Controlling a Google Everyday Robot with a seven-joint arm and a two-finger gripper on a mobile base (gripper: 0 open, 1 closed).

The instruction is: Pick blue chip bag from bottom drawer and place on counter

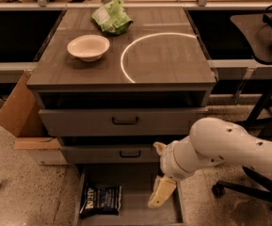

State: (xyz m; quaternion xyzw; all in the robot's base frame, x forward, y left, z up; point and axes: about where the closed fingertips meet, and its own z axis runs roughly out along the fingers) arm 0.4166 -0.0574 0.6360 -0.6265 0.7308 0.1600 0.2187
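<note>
The blue chip bag (101, 200) lies flat at the left of the open bottom drawer (133, 210), white lettering up. My gripper (161, 193) hangs over the right half of that drawer, to the right of the bag and apart from it, on a thick white arm coming in from the right. Only one cream finger (162, 192) shows clearly. The gripper holds nothing that I can see. The counter (164, 55) above carries a thin white arc (126, 60).
A cream bowl (88, 47) and a light green snack bag (111, 17) sit on the counter's left and back. Two shallower drawers with black handles (124, 121) jut out above. A cardboard box (18, 105) stands left; a black chair base (248, 187) stands right.
</note>
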